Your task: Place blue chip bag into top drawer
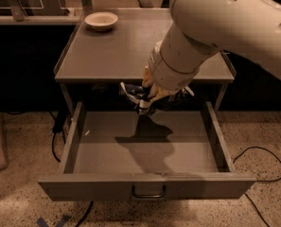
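The arm (225, 27) is a thick, smooth, off-white shell, rounded like a bent tube, with two small dark round holes in its upper casing. Toward the wrist it narrows into a cylinder ringed by thin seams. The gripper (154, 97), over the back edge of the top drawer (144, 187), shows tan-yellow fingers (149, 82), partly hidden by the blue chip bag (132, 92).

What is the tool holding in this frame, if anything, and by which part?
The tool holds the crinkled dark blue foil chip bag around its middle, ends sticking out either side, above the open grey metal top drawer.
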Motion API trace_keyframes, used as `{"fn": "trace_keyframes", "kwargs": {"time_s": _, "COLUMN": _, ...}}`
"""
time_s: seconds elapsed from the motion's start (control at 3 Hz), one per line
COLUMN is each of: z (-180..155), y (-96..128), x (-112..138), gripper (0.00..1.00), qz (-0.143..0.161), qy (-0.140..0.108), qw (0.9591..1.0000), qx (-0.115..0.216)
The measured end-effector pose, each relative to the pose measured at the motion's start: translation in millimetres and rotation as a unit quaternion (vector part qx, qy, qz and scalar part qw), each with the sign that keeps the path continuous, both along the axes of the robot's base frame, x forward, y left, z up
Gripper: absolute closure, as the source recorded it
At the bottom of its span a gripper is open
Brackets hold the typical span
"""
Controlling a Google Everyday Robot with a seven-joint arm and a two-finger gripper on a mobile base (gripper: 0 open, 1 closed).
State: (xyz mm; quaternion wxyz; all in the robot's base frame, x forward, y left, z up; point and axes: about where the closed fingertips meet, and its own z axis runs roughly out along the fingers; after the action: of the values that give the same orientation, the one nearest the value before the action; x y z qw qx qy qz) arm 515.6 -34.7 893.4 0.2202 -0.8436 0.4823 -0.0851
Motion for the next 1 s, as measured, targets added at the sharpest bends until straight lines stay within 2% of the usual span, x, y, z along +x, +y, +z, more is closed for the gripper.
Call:
{"fn": "trace_keyframes", "kwargs": {"time_s": 0.33, "z": -14, "y": -23, "x": 20, "gripper": 1.00, "qz": -0.008, "qy": -0.033, "qw": 0.9993, "qx": -0.013}}
{"fn": "trace_keyframes", "kwargs": {"time_s": 0.67, "z": -23, "y": -36, "x": 36, "gripper": 1.00, "qz": -0.019, "qy": -0.069, "qw": 0.9974, "qx": 0.009}}
{"fn": "trace_keyframes", "kwargs": {"time_s": 1.0, "z": -34, "y": -40, "x": 40, "gripper": 1.00, "qz": -0.025, "qy": -0.075, "qw": 0.9966, "qx": 0.025}}
